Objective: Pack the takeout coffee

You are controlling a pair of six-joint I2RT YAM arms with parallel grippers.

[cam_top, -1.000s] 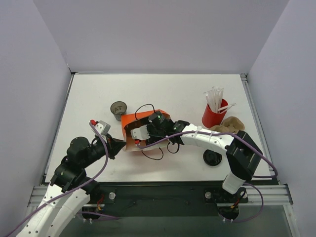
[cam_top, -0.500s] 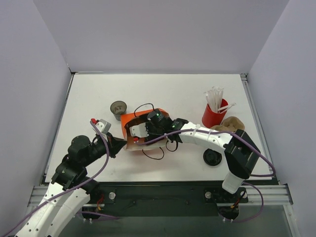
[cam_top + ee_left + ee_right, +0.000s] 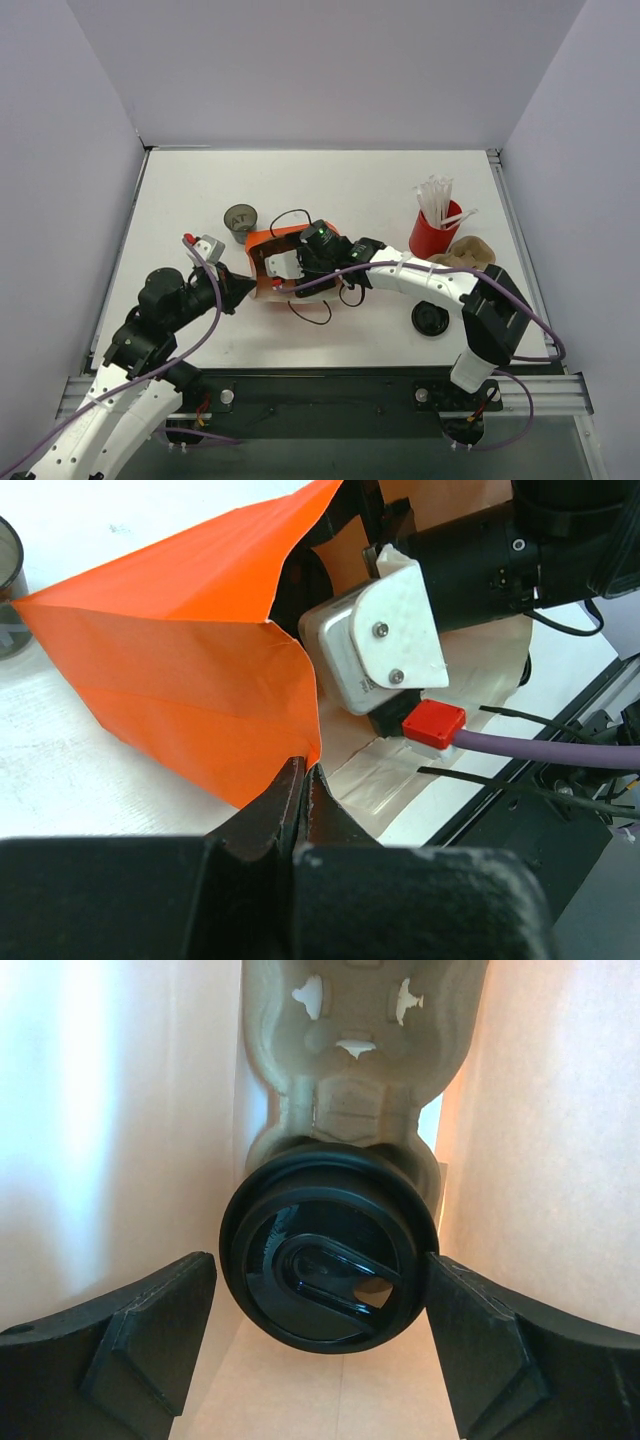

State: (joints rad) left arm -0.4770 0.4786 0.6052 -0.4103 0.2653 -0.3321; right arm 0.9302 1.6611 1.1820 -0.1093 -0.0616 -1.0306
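Overhead view: an orange paper bag [image 3: 264,243] stands upright at the centre of the white bench [image 3: 350,190], its mouth turned up toward the camera. The left claw [image 3: 303,780] is pressed together on the bag's left mouth edge, with the paper pinched between its fingers. The right claw [image 3: 320,1262] reaches inside the bag with its fingers spread apart, one on either side of the takeout coffee [image 3: 328,1248], a small dark cup with a round black lid; whether either finger touches the lid cannot be told. The coffee sits in a moulded beige pulp carrier [image 3: 350,1020] deep in the bag. Outside, a lidless dark see-through cup [image 3: 240,221] stands just up and left of the bag. At right are a red cup of white straws [image 3: 434,236] and a flat black lid disc [image 3: 430,319].
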